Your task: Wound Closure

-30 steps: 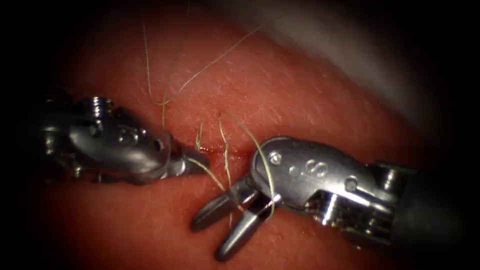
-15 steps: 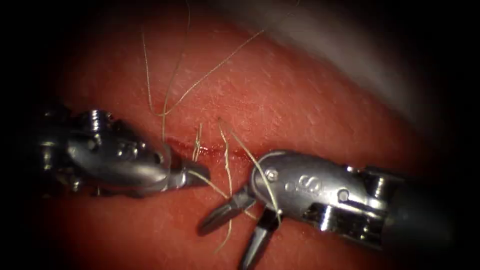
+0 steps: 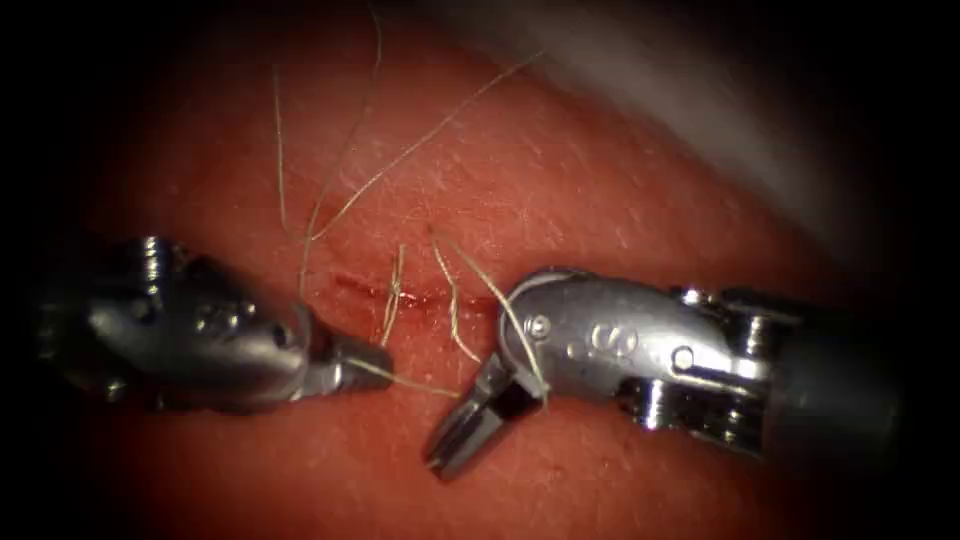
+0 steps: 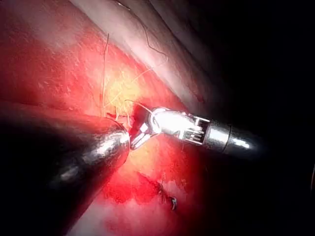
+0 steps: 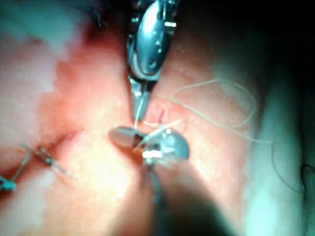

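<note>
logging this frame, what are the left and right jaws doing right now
Left tool: jaws shut on the thread, below the cut.
Right tool: jaws closed; thread lies over its wrist, but a grip cannot be told.

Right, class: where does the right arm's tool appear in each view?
Endoscope view: right arm's tool comes in from the right, claw shut, thread over its wrist, below the cut.
Left wrist view: the bright tool.
Right wrist view: the nearer tool.
Shared landmark: left arm's tool, tip facing it, holding the same thread.
</note>
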Tool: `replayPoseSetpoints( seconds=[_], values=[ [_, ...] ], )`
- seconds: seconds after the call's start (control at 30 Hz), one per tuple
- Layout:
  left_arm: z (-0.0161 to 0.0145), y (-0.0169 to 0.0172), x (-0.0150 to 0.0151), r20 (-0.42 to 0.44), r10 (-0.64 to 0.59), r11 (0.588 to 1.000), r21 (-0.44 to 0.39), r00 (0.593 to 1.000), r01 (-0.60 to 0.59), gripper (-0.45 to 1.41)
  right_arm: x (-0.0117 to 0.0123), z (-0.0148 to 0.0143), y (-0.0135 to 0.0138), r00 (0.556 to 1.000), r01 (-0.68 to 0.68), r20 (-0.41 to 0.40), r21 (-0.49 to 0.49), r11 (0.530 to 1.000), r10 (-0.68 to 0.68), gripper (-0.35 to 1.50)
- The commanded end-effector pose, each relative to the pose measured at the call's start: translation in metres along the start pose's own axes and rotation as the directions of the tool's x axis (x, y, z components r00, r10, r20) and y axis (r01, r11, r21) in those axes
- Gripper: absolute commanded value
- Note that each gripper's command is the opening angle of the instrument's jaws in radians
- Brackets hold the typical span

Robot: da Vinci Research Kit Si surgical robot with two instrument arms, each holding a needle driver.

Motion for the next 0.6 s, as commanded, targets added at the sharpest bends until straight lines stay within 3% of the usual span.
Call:
replayPoseSetpoints(
  seconds=[0.03, 0.13, 0.23, 0.43, 0.6],
  values=[
    [0.0006, 0.0005, -0.0001, -0.001, 0.003, 1.0, -0.001, 1.0, -0.003, -0.35, 0.0002, -0.001, 0.0015, 1.0, -0.005, -0.026, -0.036, 0.999, 0.004, -0.35],
    [-0.0003, 0.0027, -0.001, -0.001, 0.015, 1.0, -0.002, 1.0, -0.015, -0.35, 0.0002, -0.0034, 0.0032, 0.992, -0.046, -0.127, -0.148, 0.988, 0.027, -0.35],
    [-0.0012, 0.0045, -0.002, 0.002, 0.025, 1.0, -0.002, 1.0, -0.025, -0.35, -0.0008, -0.0044, 0.0043, 0.984, -0.088, -0.171, -0.205, 0.975, 0.053, -0.35],
    [-0.0028, 0.0075, -0.0032, 0.015, 0.038, 0.999, -0.01, 0.999, -0.038, -0.35, -0.004, -0.0046, 0.0055, 0.98, -0.15, -0.169, -0.291, 0.945, 0.103, -0.35],
    [-0.0041, 0.0096, -0.0041, 0.025, 0.05, 0.999, -0.016, 0.998, -0.05, -0.35, -0.0041, -0.0057, 0.0062, 0.977, -0.174, -0.18, -0.338, 0.925, 0.118, -0.35]
  ],
)
